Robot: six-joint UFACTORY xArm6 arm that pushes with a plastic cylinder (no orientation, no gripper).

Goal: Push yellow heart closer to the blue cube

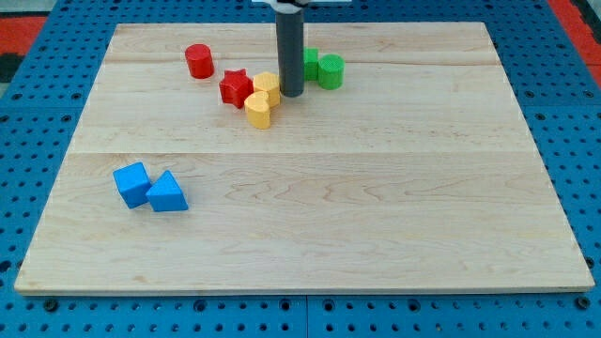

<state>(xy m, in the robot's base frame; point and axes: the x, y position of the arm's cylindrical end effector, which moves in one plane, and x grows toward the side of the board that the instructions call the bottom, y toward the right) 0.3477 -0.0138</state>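
Dark and straight, our rod drops from the view's top, and my tip [291, 95] rests on the board just right of two yellow blocks; we have no pincer to open or close. We count two yellow pieces: a yellow heart [258, 110] and another yellow block [268, 86] touching it above. Two red: a red cylinder [199, 61] and a red star [235, 88]. Two green blocks [330, 70], one sitting partly behind the rod. A blue cube [132, 184] touches a blue triangular block [167, 192], well apart from the heart, at lower left. Pale wooden board [376, 235], plank-seamed.
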